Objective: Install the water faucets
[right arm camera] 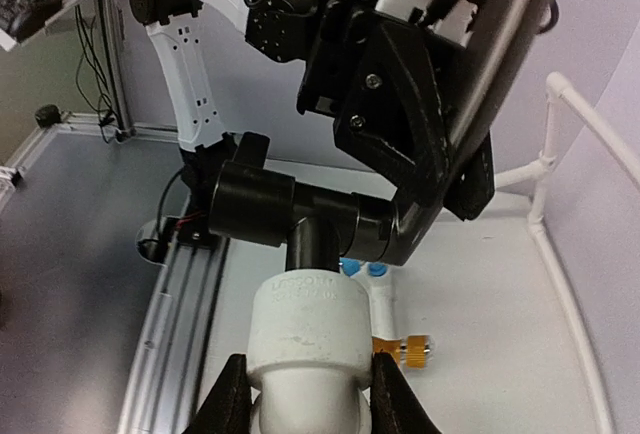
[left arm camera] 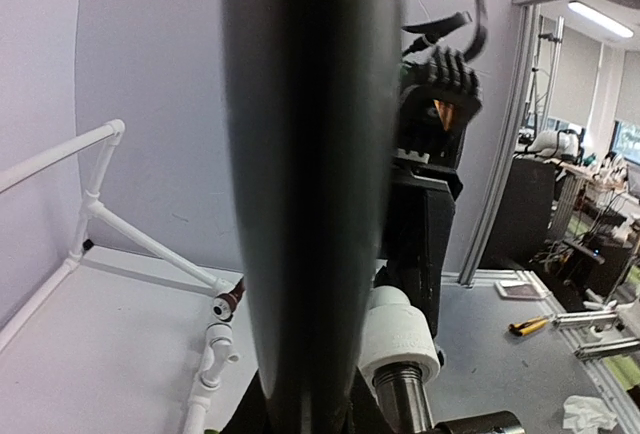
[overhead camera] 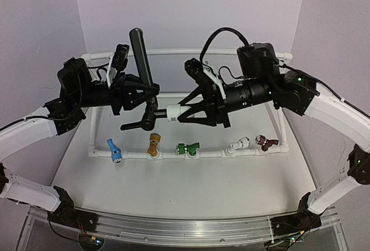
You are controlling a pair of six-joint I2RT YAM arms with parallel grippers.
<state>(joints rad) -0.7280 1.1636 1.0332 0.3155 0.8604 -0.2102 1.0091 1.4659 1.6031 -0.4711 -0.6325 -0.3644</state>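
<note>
One faucet [overhead camera: 150,112], fitting [overhead camera: 172,114] aloft, above pipe frame [overhead camera: 211,154]

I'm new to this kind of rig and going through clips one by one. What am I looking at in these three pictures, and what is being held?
These are two robot arms bolted at the near edge of a table. The wide picture comes from a fixed camera above and behind them. The other two come from a camera on each wrist.

On the table sits a white pipe frame carrying a blue faucet, orange faucet, green faucet, white faucet and dark red faucet.

Above it, the left tool grips the long lever of a black faucet, which fills the left wrist picture as a dark blur. The right tool is closed on the white fitting at the faucet's end, seen close up in the right wrist picture.
</note>
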